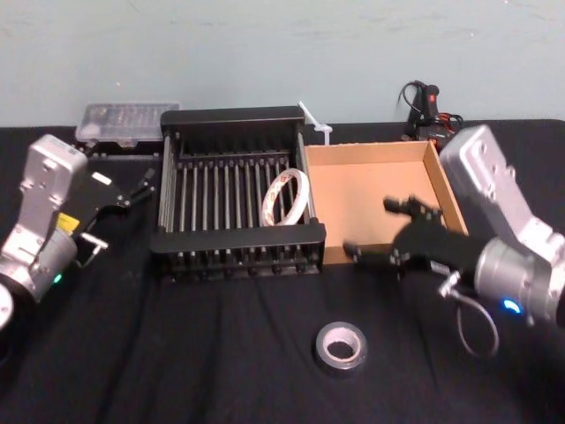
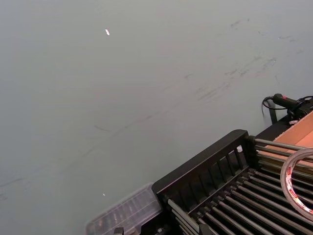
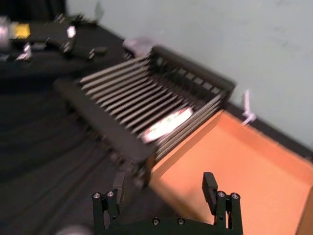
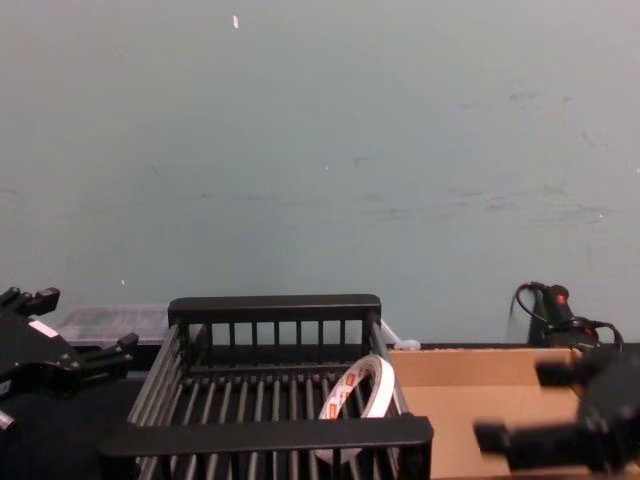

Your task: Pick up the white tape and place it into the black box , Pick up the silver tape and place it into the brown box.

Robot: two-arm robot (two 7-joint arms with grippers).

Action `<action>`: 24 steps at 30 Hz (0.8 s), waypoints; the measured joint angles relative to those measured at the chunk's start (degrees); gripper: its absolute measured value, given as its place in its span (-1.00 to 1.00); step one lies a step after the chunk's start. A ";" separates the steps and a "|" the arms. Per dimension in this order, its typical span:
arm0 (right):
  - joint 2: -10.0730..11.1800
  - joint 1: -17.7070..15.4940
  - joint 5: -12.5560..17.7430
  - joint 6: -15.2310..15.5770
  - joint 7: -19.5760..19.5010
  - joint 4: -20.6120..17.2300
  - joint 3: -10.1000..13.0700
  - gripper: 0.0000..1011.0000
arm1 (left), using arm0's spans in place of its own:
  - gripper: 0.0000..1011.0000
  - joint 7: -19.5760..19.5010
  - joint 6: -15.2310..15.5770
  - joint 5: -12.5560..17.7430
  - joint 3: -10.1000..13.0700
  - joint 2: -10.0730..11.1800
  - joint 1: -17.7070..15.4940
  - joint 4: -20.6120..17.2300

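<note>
The white tape point(image 1: 285, 198) point(image 4: 365, 390) point(image 2: 298, 183) point(image 3: 167, 123) leans on edge inside the black box point(image 1: 231, 117) point(image 4: 275, 307) point(image 2: 200, 164), against its right wall. Beside the crate on the right lies the brown box point(image 1: 366, 147) point(image 3: 234, 161) point(image 4: 470, 400), its floor bare. The silver tape point(image 1: 341, 345) lies flat on the black cloth in front of both boxes. My right gripper point(image 1: 380, 230) point(image 3: 164, 188) point(image 4: 535, 405) hovers open over the brown box's front left corner, holding nothing. My left gripper point(image 1: 131, 187) point(image 4: 70, 330) stands open to the left of the black box.
A clear plastic parts case point(image 1: 124, 119) point(image 2: 124, 213) sits behind the black box at the left. A red-tipped tool with cables point(image 1: 428, 110) point(image 4: 550, 305) lies at the back right. A white tie point(image 1: 313, 119) pokes up between the boxes. A pale wall closes the table's far side.
</note>
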 joint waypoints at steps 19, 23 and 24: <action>4.92 -5.62 2.77 2.67 1.60 -3.33 -2.36 0.98 | 0.98 0.00 0.00 0.00 0.00 0.00 0.00 0.00; 5.09 -5.35 2.92 3.29 1.60 -3.05 -3.24 0.98 | 0.98 0.00 0.00 0.00 0.00 0.00 0.00 0.00; 5.11 -5.28 2.93 3.41 1.60 -2.96 -3.42 0.98 | 0.98 0.00 0.00 0.00 0.00 0.00 0.00 0.00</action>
